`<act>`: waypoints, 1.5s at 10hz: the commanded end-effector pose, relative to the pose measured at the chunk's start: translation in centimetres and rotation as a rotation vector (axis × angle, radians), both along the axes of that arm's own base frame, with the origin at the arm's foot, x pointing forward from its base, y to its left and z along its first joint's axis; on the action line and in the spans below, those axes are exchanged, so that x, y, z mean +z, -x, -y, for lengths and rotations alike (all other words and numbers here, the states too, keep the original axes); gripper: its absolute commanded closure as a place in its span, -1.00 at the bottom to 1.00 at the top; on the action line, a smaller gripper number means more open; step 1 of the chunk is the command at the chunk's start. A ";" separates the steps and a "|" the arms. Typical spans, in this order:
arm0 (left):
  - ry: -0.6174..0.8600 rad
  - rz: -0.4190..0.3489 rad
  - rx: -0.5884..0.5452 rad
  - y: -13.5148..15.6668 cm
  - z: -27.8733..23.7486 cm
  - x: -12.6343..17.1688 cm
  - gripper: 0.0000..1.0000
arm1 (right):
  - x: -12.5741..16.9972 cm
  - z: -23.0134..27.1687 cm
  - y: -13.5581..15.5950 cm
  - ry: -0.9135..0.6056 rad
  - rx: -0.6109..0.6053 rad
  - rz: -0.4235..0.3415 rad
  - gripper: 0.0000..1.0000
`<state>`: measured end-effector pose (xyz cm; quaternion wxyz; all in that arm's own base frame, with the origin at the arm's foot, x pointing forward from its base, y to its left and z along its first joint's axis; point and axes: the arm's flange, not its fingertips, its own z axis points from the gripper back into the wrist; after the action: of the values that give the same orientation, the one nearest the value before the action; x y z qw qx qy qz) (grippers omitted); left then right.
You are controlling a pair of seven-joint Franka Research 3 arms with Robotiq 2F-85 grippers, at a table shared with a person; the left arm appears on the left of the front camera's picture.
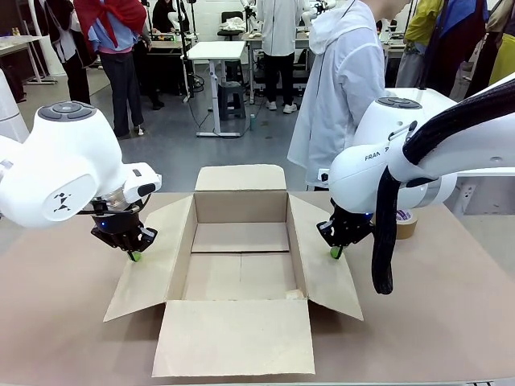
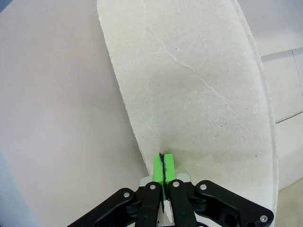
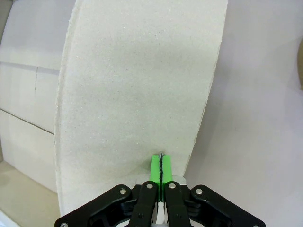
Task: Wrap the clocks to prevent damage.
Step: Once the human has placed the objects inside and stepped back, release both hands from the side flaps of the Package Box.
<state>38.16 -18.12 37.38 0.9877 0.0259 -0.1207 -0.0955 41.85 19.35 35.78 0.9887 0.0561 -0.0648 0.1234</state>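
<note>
Clocks: where they lie cannot be told from these views.

Two white robot arms reach over the pale brown tabletop point(image 1: 56, 322), one on each side. The left arm point(image 1: 64, 173) comes in from the left with its wrist turned down. The right arm point(image 1: 418, 153) comes in from the right in the same pose, with a black cable sleeve hanging in front of it. One person in a white hooded jacket point(image 1: 342, 88) stands at the far edge, right of the middle.

One brown cardboard box point(image 1: 241, 207) sits in the middle of the tabletop, between the arms, with its top open. All four flaps are splayed outward, and the inside shows bare cardboard floor. A small pale speck in the near right corner is too small to identify.

One brown tape roll point(image 1: 405, 223) lies flat on the tabletop, right of the box, partly hidden behind the right arm.

The left claw point(image 1: 135, 256) point(image 2: 163, 161) points straight down at the outer left edge of the left flap. Its green pads are pressed together, with nothing between them. The right claw point(image 1: 335, 252) point(image 3: 161, 163) points down over the right flap, close to its outer edge. Its pads are likewise pressed together on nothing. Whether either tip touches the cardboard cannot be told.
</note>
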 end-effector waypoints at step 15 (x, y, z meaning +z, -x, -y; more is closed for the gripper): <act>-0.005 -0.006 0.002 0.2 -0.1 -0.1 0.98 | -0.2 0.1 0.1 0.002 -0.010 -0.005 0.98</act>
<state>38.16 -18.12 37.38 0.9877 0.0259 -0.1207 -0.0955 41.85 19.35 35.78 0.9887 0.0561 -0.0648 0.1233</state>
